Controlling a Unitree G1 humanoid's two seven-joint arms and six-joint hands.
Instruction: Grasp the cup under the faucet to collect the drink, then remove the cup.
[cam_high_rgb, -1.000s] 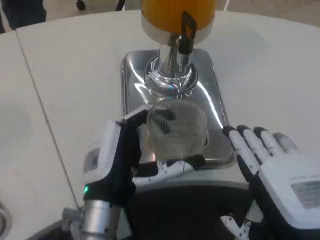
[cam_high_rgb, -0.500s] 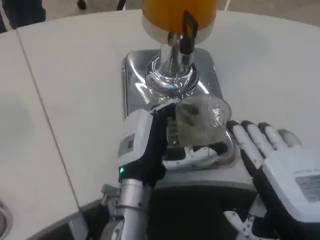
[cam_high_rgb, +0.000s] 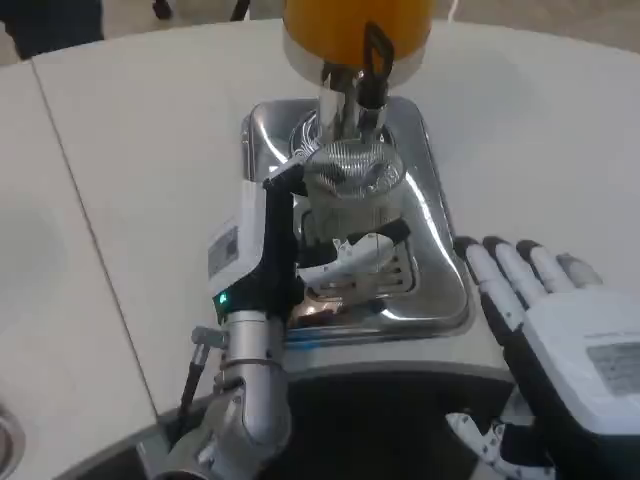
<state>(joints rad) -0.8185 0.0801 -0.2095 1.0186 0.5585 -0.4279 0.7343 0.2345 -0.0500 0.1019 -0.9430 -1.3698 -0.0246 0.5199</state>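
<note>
Counter (cam_high_rgb: 130, 200): white, spanning the frame; a seam runs down its left part from the upper left.
Left hand (cam_high_rgb: 270, 250): left of centre, white back turned to the left, reaching up from the lower middle of the frame.
Left fingers (cam_high_rgb: 350, 252): wrapped round the lower wall of the cup from the left and front, gripping it.
Cup (cam_high_rgb: 352, 190): clear, upright, long axis vertical, open mouth facing up, centre of the frame just above the left fingers.
Faucet (cam_high_rgb: 372, 65): black lever and chrome spout, upper centre, hanging from the orange dispenser (cam_high_rgb: 355, 25); the cup's mouth sits right below it, and I cannot tell if they touch.
Drip tray (cam_high_rgb: 440, 250): shiny metal, under the cup; the cup is lifted above its grate.
Drink: none seen running, and the cup looks empty, though the clear wall makes that hard to judge.
Right hand (cam_high_rgb: 560, 340): lower right, palm down, fingers spread and holding nothing, lying just right of the tray.
Key relation: the cup lies in the left hand, directly below the spout; the lever stands up and slightly right of the cup, and the free right hand seems the one to reach it.
</note>
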